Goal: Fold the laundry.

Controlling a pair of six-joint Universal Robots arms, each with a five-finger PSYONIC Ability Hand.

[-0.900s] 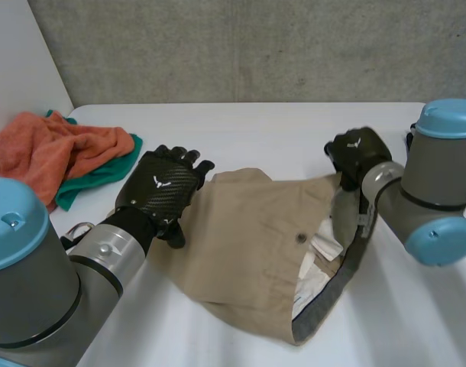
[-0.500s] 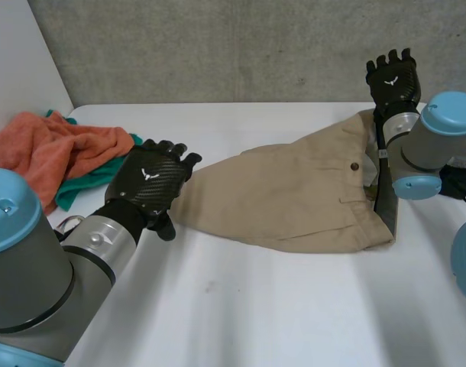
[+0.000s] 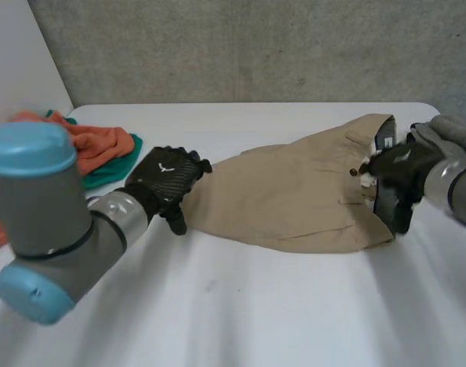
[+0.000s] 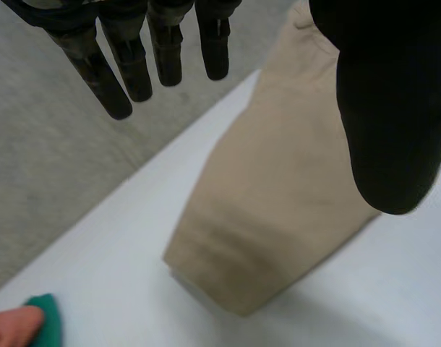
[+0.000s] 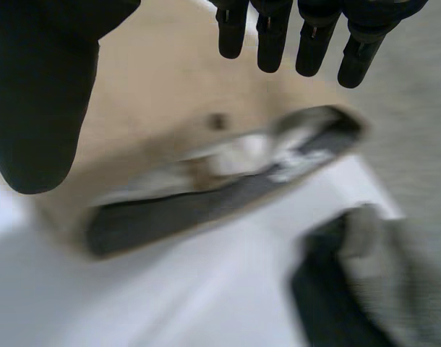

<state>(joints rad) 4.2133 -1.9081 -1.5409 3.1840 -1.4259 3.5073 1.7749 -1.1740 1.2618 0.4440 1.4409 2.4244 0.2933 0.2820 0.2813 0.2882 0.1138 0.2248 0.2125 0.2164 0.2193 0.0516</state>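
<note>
The khaki trousers [image 3: 294,199] lie flat on the white table [image 3: 241,306], right of its middle, stretched crosswise between my two hands. The leg hem [image 4: 228,267] points toward the left arm. The waistband [image 5: 206,206] is at the right-arm end and gapes open, so its grey lining and some pale inner cloth show. A dark button [image 5: 219,121] sits on the khaki face just beside that opening.

The left hand [image 3: 168,182] is at the hem end, just beside the cloth edge in the head view. In its wrist view the fingers [image 4: 134,69] are straight and held well away from the thumb, with the hem below the gap; nothing is gripped. I cannot tell whether the hand touches the cloth.

The right hand [image 3: 397,174] is over the waistband end. Its wrist view shows straight fingers [image 5: 271,40] spread apart from the thumb, the waistband under the palm, and nothing held. I cannot confirm contact here either.

An orange cloth [image 3: 99,144] lies bunched on a green cloth [image 3: 114,170] near the far left corner of the table, beyond the left hand and apart from the trousers. A grey garment [image 3: 456,131] lies at the right edge of the table, near the waistband but not touching it.
</note>
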